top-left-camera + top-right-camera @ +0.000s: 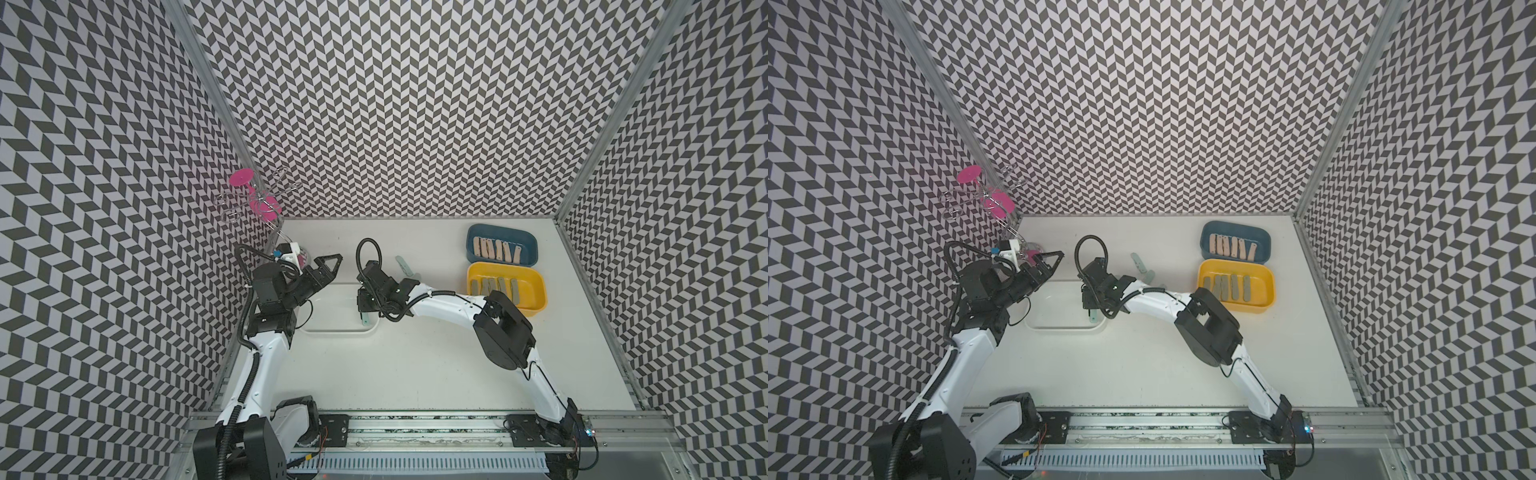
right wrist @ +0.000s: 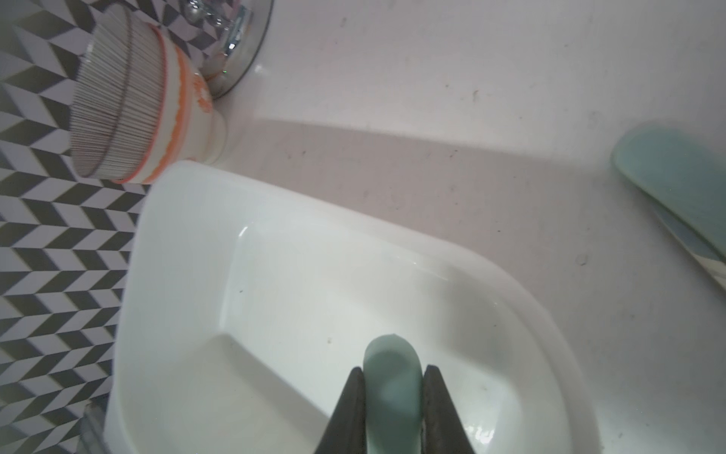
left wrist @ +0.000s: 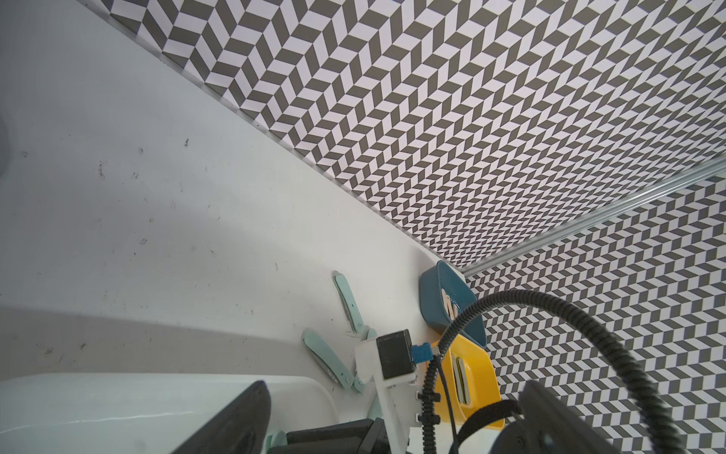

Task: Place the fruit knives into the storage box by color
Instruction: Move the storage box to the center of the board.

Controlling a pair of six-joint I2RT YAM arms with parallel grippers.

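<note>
My right gripper point(image 1: 363, 311) point(image 2: 393, 371) is shut on a pale mint fruit knife point(image 2: 392, 353) point(image 1: 365, 321), which hangs tip-down inside the white storage box point(image 1: 336, 331) point(image 2: 314, 204) near its right end. Other mint knives point(image 1: 405, 266) point(image 3: 347, 302) lie on the table behind that arm. Peach knives point(image 1: 498, 251) fill the blue box point(image 1: 473, 232). Olive knives point(image 1: 494, 286) lie in the yellow box point(image 1: 536, 307). My left gripper point(image 1: 334, 268) point(image 3: 396, 416) hangs open and empty over the white box's far left corner.
A wire rack with pink cups point(image 1: 257, 199) stands in the back left corner, with a striped cup point(image 2: 129, 114) at its foot. Patterned walls close in three sides. A metal rail point(image 1: 415, 432) runs along the front edge.
</note>
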